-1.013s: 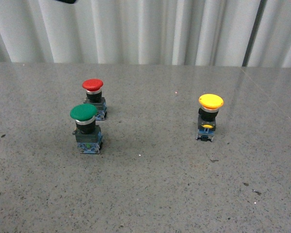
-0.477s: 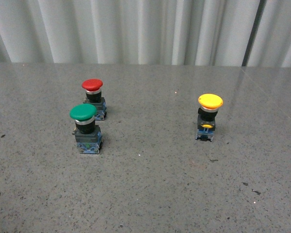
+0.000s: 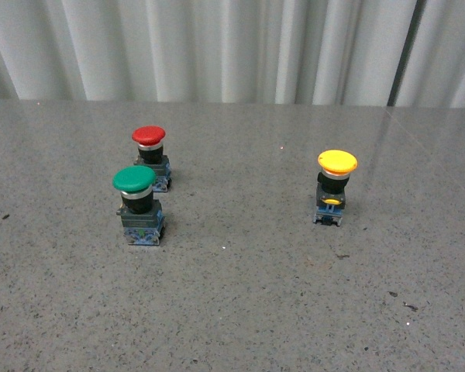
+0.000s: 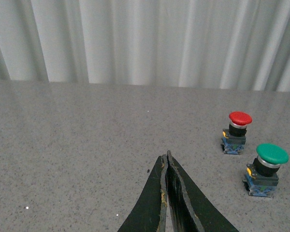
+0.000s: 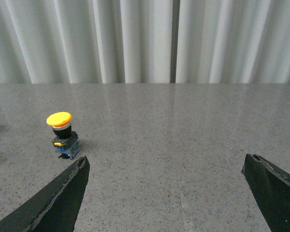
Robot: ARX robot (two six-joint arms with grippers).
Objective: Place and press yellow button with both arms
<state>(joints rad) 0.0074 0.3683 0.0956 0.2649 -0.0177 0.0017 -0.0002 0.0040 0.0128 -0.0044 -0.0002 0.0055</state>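
Note:
The yellow button (image 3: 335, 184) stands upright on the grey table, right of centre in the front view; yellow mushroom cap, black body, blue base. It also shows in the right wrist view (image 5: 62, 133), beyond and to one side of the right gripper (image 5: 166, 162), whose jaws stand wide open and empty. The left gripper (image 4: 166, 157) is shut with nothing between its jaws, well apart from the buttons. Neither arm shows in the front view.
A green-capped button (image 3: 138, 204) and a red-capped button (image 3: 150, 156) stand close together at the left; both show in the left wrist view, green (image 4: 267, 168) and red (image 4: 237, 131). A white pleated curtain (image 3: 232, 46) backs the speckled table (image 3: 240, 294).
A dark object at the top edge of the front view one second ago is gone. The buttons have not moved.

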